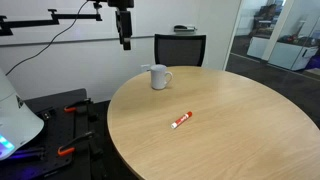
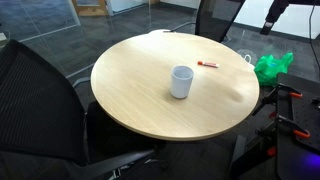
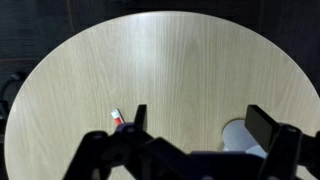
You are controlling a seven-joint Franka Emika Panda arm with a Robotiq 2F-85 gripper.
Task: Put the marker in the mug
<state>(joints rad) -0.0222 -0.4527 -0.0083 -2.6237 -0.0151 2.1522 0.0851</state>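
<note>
Marker (image 1: 181,121) is seen lying flat on the round wooden table (image 1: 230,120), toward the middle of the top, with its white end pointed away from the mug (image 1: 159,77). The red body is shown clearly in both exterior views, and the marker (image 2: 208,64) is touched by nothing. It is set well apart from the mug, with bare wood between the two.

The mug is stood upright on the table, nearer the edge where a black chair (image 1: 180,48) is placed. In an exterior view the mug (image 2: 181,81) is seen from above, and its opening is turned upward; what lies inside cannot be made out.

The fingers (image 1: 125,38) are held high above the table, near its rim on the robot's side, and are hung from the arm (image 1: 124,12). In the wrist view the fingers (image 3: 139,116) are spread wide apart, and nothing is gripped between them. Through that view the table (image 3: 160,60) is looked down on from well above. The marker (image 3: 117,118) is partly covered there by one finger, so that only its end is shown. The mug (image 3: 240,138) is seen near the opposite finger, partly hidden as well.

A green object (image 2: 272,67) is seen off the table (image 2: 140,70), beside its right edge.
</note>
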